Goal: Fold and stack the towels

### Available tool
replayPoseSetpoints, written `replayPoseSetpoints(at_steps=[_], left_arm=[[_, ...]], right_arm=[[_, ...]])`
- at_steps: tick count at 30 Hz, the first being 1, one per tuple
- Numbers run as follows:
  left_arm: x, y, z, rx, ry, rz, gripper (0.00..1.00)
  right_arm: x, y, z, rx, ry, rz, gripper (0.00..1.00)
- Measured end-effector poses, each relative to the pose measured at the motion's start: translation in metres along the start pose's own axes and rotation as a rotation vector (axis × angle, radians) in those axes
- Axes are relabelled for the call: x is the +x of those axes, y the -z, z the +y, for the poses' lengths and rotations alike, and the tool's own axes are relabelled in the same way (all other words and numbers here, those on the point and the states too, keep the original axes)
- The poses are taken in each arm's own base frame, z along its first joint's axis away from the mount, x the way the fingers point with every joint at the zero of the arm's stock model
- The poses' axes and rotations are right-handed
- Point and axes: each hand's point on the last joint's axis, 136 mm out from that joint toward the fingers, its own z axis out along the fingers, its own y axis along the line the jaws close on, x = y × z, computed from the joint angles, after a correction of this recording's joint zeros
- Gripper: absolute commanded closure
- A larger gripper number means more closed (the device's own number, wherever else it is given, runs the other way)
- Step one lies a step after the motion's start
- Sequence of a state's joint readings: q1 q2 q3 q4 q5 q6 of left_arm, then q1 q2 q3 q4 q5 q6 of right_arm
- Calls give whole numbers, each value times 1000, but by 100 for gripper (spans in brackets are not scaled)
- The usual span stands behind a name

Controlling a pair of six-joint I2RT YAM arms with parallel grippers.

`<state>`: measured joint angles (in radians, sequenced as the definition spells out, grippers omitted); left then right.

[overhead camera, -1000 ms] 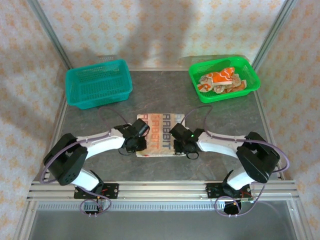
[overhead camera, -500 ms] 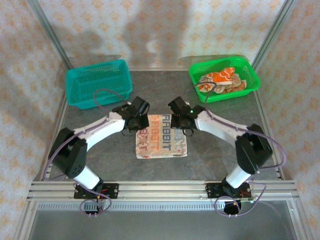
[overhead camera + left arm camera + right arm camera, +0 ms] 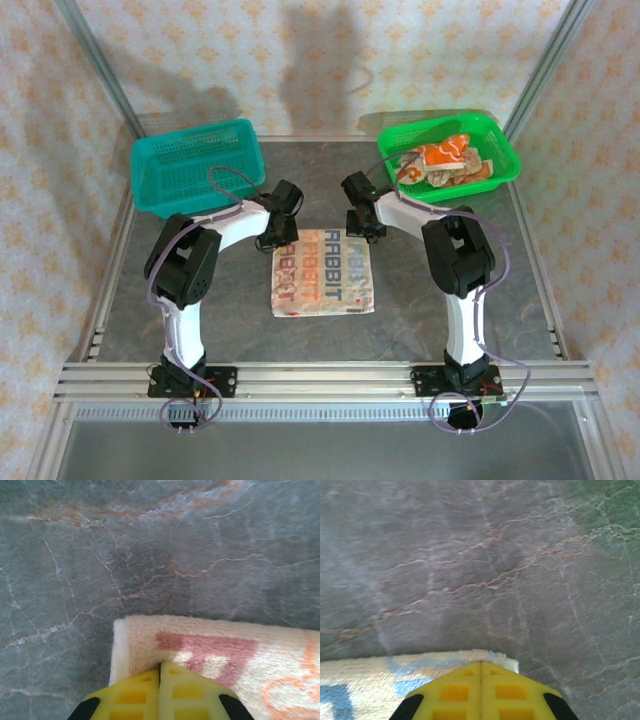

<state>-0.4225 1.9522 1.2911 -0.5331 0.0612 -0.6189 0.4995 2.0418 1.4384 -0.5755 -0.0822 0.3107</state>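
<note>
Evidently the left fingers (image 3: 132, 697) were shut on the folded towel's (image 3: 322, 272) upper-left corner in the top view, the right fingers (image 3: 510, 692) on its upper-right. The towel lay mid-frame on the surface (image 3: 320, 190), stretching down-frame from both pairs, neither pair nearer.

Only thing I can actually read from the top cam is RABBIT, printed in big block letters on the towel (image 3: 322, 272) and repeated on a couple of its stripes. On both wrist cams I just get bits of pinkish and blue lettering, too cropped to make out
</note>
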Motion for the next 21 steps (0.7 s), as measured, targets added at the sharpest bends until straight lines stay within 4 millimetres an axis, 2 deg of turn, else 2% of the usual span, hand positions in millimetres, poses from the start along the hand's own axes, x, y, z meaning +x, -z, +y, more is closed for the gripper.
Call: replayPoseSetpoints(at_steps=[8, 10, 12, 15, 18, 21], left_arm=[[-5, 1, 2, 26, 16, -30, 100], [-3, 6, 5, 26, 17, -33, 96], [-7, 17, 7, 33, 23, -45, 87], [-20, 31, 10, 48, 30, -79, 84], [-33, 36, 13, 53, 36, -101, 82], [-39, 34, 18, 48, 38, -101, 75]], right_arm=[[-6, 0, -3, -36, -11, 4, 100], [-7, 2, -3, -37, -12, 1, 96], [-9, 7, -4, -37, -13, -8, 90], [-15, 19, -7, -46, -20, -28, 86], [-22, 29, -10, -59, -34, -49, 80], [-24, 29, -13, -60, -42, -48, 73]])
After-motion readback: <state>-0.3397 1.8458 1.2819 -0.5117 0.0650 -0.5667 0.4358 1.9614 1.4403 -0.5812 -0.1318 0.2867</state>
